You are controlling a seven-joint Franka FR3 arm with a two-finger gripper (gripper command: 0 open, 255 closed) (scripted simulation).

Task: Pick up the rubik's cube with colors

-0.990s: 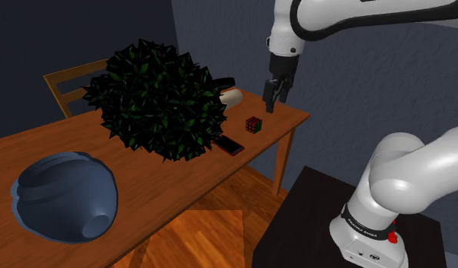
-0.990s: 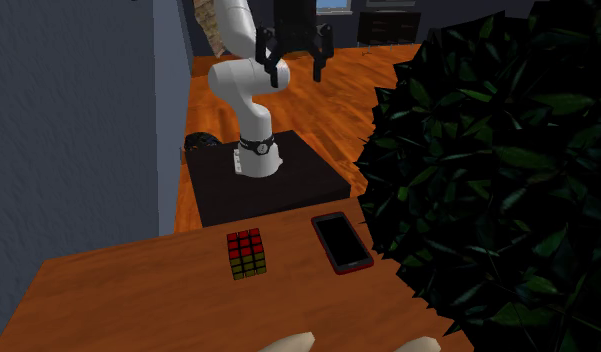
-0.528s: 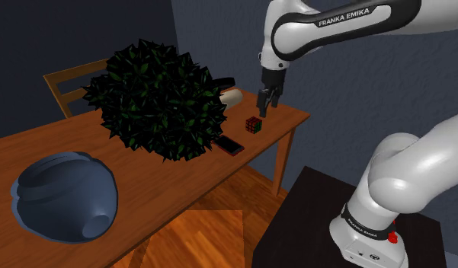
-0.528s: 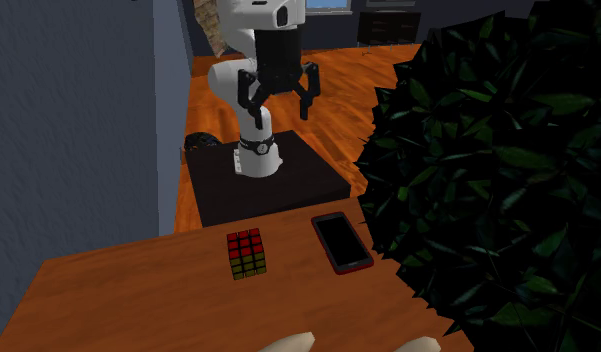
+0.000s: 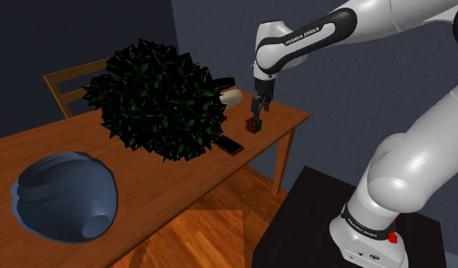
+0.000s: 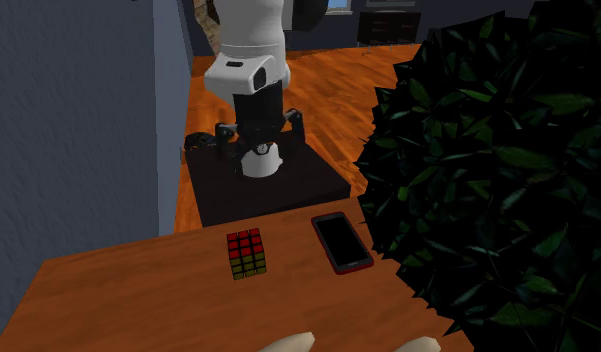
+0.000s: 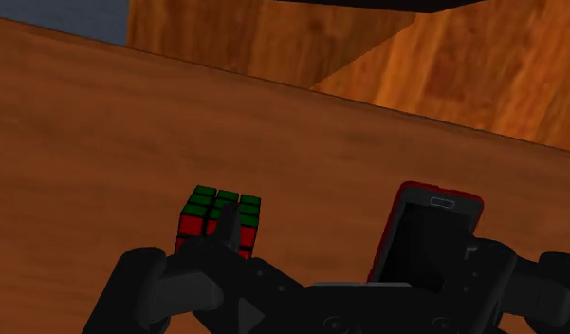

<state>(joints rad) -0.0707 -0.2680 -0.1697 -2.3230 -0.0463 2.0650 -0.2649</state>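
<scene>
Hovering with fingers spread wide, my gripper (image 6: 260, 130) hangs over the wooden table (image 6: 138, 300); in the second exterior view the coloured rubik's cube (image 6: 246, 253) lies just left of the red-edged phone (image 6: 341, 241), the dark leafy plant (image 6: 488, 170) just right of it

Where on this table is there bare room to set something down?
Bare wood lies between the blue rounded vessel and the leafy plant, and on the second exterior view's left of the rubik's cube. Crowded: cube, phone and plant sit close together.
</scene>
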